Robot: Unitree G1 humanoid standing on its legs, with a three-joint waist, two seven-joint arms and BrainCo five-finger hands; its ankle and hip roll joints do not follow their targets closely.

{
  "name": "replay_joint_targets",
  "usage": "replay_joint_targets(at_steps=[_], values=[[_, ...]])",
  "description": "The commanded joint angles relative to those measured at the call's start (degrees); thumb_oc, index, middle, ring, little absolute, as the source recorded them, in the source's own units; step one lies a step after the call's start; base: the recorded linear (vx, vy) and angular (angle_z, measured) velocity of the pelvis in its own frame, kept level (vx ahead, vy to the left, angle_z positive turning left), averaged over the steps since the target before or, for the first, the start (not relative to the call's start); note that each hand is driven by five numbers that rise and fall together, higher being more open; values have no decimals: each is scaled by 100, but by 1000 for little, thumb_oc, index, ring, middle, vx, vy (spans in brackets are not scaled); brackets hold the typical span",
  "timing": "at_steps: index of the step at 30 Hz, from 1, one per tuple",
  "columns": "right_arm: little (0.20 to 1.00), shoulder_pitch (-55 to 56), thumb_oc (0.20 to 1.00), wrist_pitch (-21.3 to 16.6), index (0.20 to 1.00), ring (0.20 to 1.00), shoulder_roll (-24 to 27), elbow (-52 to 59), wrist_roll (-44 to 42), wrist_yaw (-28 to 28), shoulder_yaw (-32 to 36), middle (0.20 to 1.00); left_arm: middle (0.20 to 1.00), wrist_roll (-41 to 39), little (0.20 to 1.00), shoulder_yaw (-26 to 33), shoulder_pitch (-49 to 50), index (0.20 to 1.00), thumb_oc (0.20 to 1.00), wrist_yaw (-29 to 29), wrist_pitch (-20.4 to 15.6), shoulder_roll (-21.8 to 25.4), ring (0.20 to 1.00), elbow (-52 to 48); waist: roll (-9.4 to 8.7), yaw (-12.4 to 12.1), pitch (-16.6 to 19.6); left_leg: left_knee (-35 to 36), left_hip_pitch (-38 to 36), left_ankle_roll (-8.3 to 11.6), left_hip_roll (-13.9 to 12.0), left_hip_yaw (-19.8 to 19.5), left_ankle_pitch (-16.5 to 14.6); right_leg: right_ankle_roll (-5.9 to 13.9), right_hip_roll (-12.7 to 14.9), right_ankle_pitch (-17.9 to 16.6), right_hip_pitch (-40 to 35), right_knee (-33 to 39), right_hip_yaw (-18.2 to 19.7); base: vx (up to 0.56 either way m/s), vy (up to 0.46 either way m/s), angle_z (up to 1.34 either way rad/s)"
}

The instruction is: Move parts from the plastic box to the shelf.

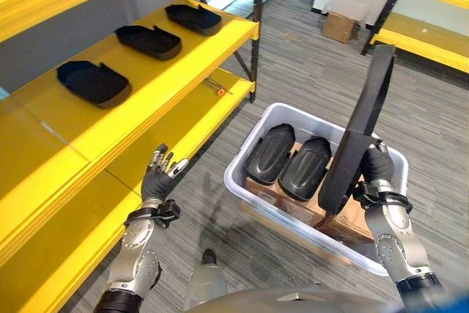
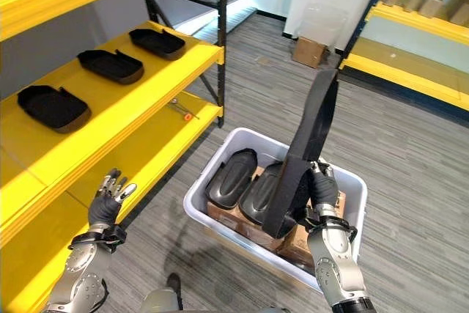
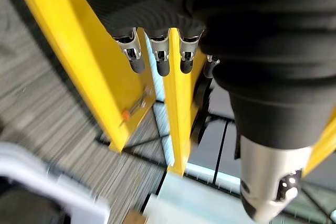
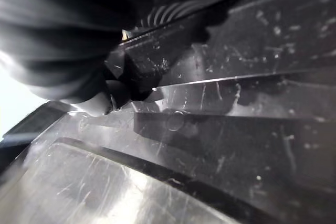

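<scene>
Above the plastic box (image 1: 253, 128), right hand (image 1: 377, 163) fingers grip the upright black part (image 1: 363, 126); left hand (image 1: 157, 179) fingers open

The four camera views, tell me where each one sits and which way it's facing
Left eye view: on the head, looking down at the yellow shelf, plastic box and both arms.
Right eye view: beside it, same scene; the right hand holds a long black part upright over the box.
Left wrist view: on the left wrist, looking past the open left hand at the shelf's edges.
Right wrist view: on the right wrist, pressed close against the black part's scratched surface.
Shared: both eye views show three black parts on the shelf.
</scene>
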State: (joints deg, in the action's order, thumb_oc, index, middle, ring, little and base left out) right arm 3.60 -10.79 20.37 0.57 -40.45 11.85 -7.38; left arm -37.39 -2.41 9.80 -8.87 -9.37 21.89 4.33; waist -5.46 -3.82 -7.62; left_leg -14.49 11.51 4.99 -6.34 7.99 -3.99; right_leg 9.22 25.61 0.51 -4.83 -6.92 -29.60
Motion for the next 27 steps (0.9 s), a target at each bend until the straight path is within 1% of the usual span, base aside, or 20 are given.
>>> replay_joint_targets(at_steps=[1, 2, 4, 5, 6, 7, 8, 9, 10, 12, 13, 14, 15, 18, 19, 20, 24, 25, 26, 27], values=[[200, -659, 200, -307, 200, 200, 89, 139, -204, -33, 49, 200, 1000, 186, 1000, 329, 38, 1000, 1000, -47, -314, 108, 1000, -482, -7, -120, 0, -42, -70, -306, 72, -35, -380, 475, 347, -1154, -45, -118, 5, 88, 227, 28], [200, -660, 200, -307, 200, 200, 88, 139, -204, -33, 49, 200, 1000, 186, 1000, 330, 37, 1000, 1000, -47, -314, 109, 1000, -482, -8, -118, 2, -45, -66, -307, 73, -36, -382, 475, 348, -1154, -44, -118, 4, 52, 145, 29], [200, -765, 200, -327, 200, 200, -30, 183, -245, 30, 56, 200, 1000, 341, 1000, 370, -39, 1000, 1000, -115, -311, 200, 1000, -416, -18, -221, 14, -53, -5, -484, 388, -158, -507, 491, 567, -1619, -54, -323, -20, 112, 247, 37], [200, -768, 200, -327, 200, 200, -31, 181, -245, 30, 57, 200, 1000, 342, 1000, 369, -44, 1000, 1000, -117, -312, 201, 1000, -413, -24, -218, 12, -47, -6, -489, 397, -159, -504, 493, 577, -1618, -52, -329, -22, 164, 358, 66], [200, -723, 200, -352, 200, 200, -82, 192, -249, 47, 123, 200, 1000, 414, 1000, 369, -99, 1000, 1000, -145, -318, 287, 1000, -418, 39, -149, -5, 87, -76, -613, 506, -227, -487, 401, 461, -1565, 149, -844, 208, 76, 178, 63], [200, -722, 200, -352, 200, 200, -82, 194, -248, 47, 122, 200, 1000, 415, 1000, 370, -97, 1000, 1000, -146, -316, 286, 1000, -421, 36, -158, 1, 90, -72, -613, 505, -218, -488, 401, 470, -1548, 180, -877, 231, 126, 411, 72], [200, -524, 200, -402, 200, 200, -108, 294, -322, -21, 257, 200, 1000, 529, 1000, 276, -193, 1000, 1000, -106, -285, 308, 1000, -359, 161, 98, -5, 457, -206, -713, 610, -353, -184, 72, -205, -964, 675, -1361, 900, 48, 225, 45], [200, -516, 200, -400, 200, 200, -103, 299, -323, -21, 260, 200, 1000, 529, 1000, 271, -192, 1000, 1000, -106, -286, 304, 1000, -357, 161, 72, 5, 472, -208, -701, 598, -332, -181, 59, -206, -936, 718, -1405, 932, 190, 382, 100], [200, -267, 200, -413, 200, 200, -78, 365, -425, -80, 387, 200, 1000, 561, 1000, 237, -143, 1000, 1000, 4, -235, 286, 1000, -402, 264, 221, -1, 809, -492, -727, 659, -513, -79, -93, -695, -385, 974, -1641, 1159, 183, 186, 96], [200, -142, 200, -465, 200, 200, -73, 402, -454, -130, 553, 200, 1000, 628, 1000, 132, -151, 1000, 1000, 91, -196, 251, 1000, -372, 334, 455, -60, 1077, -685, -725, 639, -757, 50, -342, -1381, 168, 1399, -1738, 1498, 181, 130, 81], [200, -18, 200, -526, 200, 200, -73, 363, -522, -151, 673, 200, 1000, 678, 1000, 12, -179, 1000, 1000, 176, -164, 230, 1000, -310, 241, 659, -116, 1174, -833, -705, 737, -954, 72, -421, -1990, 404, 1590, -1404, 1940, 150, 2, 64], [200, 5, 200, -539, 200, 200, -49, 371, -500, -143, 706, 200, 1000, 670, 1000, -47, -197, 1000, 1000, 214, -167, 200, 1000, -295, 184, 749, -133, 1200, -898, -701, 814, -1061, 56, -414, -2279, 371, 1676, -1146, 2216, 121, -17, 73], [200, 3, 200, -538, 200, 200, -50, 372, -500, -142, 707, 200, 1000, 670, 1000, -48, -200, 1000, 1000, 214, -168, 200, 1000, -293, 189, 749, -127, 1206, -885, -701, 810, -1063, 72, -415, -2285, 344, 1678, -1117, 2213, 62, -17, 91], [200, 94, 200, -584, 200, 200, -16, 418, -478, -145, 781, 200, 1000, 671, 1000, -196, -212, 1000, 1000, 297, -195, 93, 1000, -289, 5, 907, -131, 1150, -949, -701, 1051, -1285, -4, -443, -2644, 117, 1540, -266, 2659, 73, -52, 65], [200, 121, 200, -619, 200, 200, -30, 452, -491, -155, 768, 200, 1000, 670, 1000, -257, -221, 1000, 1000, 306, -210, 76, 1000, -322, -17, 918, -132, 1070, -931, -699, 1093, -1354, -18, -435, -2664, 93, 1525, -284, 2786, 95, -92, 44], [200, 140, 200, -607, 200, 200, -57, 457, -563, -202, 740, 200, 1000, 667, 1000, -293, -185, 1000, 1000, 359, -194, 20, 1000, -372, -65, 870, -58, 1026, -983, -729, 1147, -1333, -66, -445, -2574, 101, 1269, -129, 2716, 114, -98, 61], [200, 108, 200, -589, 200, 200, 1, 385, -592, -246, 713, 200, 1000, 558, 1000, -249, -27, 1000, 1000, 389, -228, -75, 1000, -511, -27, 773, 48, 717, -1000, -695, 1157, -1232, -234, -488, -2576, 142, 1010, 73, 2699, 92, -63, 17], [200, 80, 200, -607, 200, 200, 45, 357, -580, -235, 716, 200, 1000, 559, 1000, -276, -41, 1000, 1000, 383, -234, -70, 1000, -514, -41, 777, -2, 170, -807, -630, 1212, -1196, -313, -551, -2559, 182, 950, 80, 2733, -35, -47, 6], [200, 97, 200, -650, 200, 200, 166, 403, -590, -201, 804, 200, 1000, 458, 1000, -339, -98, 1000, 1000, 400, -238, -88, 1000, -502, -45, 822, -137, -652, -384, -378, 1060, -880, -156, -681, -2479, 290, 814, 69, 2605, -58, -38, 27], [200, 78, 200, -659, 200, 200, 201, 392, -589, -172, 808, 200, 1000, 417, 1000, -363, -104, 1000, 1000, 394, -239, -98, 1000, -495, -43, 828, -212, -941, -187, -301, 832, -767, -26, -717, -2434, 335, 762, 39, 2556, -34, 47, 90]])
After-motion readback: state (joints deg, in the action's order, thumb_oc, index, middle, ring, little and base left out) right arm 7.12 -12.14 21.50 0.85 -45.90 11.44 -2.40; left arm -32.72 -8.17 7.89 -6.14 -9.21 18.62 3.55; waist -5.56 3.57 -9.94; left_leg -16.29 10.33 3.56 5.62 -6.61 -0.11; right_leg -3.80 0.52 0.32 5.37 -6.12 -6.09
